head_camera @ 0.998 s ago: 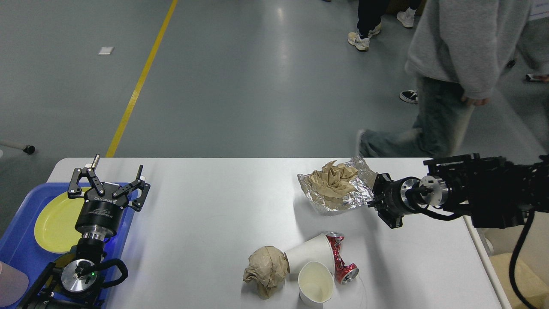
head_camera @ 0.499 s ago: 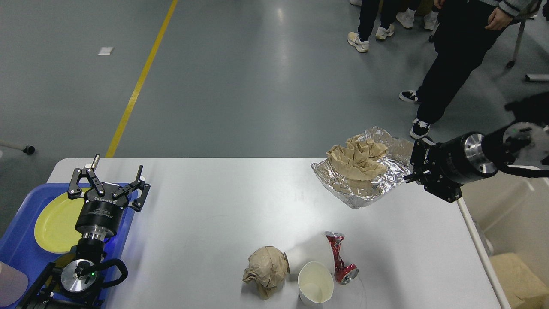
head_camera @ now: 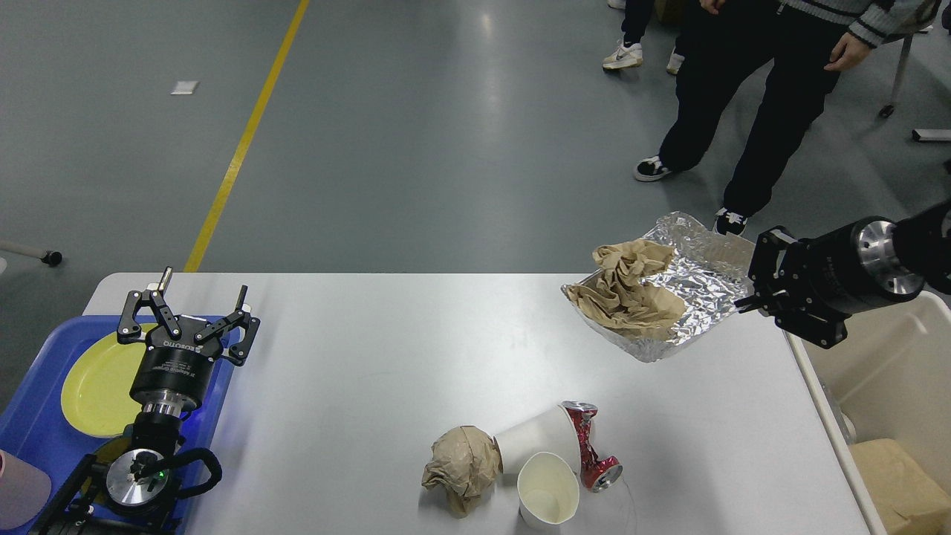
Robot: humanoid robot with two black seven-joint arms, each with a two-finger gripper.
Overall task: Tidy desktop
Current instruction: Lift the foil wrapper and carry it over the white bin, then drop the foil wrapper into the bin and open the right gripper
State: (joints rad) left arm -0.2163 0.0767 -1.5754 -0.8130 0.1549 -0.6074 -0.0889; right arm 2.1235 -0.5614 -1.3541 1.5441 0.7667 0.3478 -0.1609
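Desktop (head_camera: 356, 357) fills the lower frame; our right gripper (head_camera: 747, 303), clenched on the foil (head_camera: 687, 293) edge with brown paper (head_camera: 628, 293) riding in it, holds it off the surface at 2 o'clock. We judge this the carry-to-bin (head_camera: 891, 349) step: next, swing right over the rim without spilling. Left gripper (head_camera: 195, 310) idles at 9 o'clock, jaws released, above the tray (head_camera: 30, 423); cups (head_camera: 546, 468), can (head_camera: 591, 446), wad (head_camera: 461, 468) wait at 6

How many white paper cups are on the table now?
2. One cup lies on its side between the brown paper ball and the crushed red can. The other cup stands upright just in front of it.
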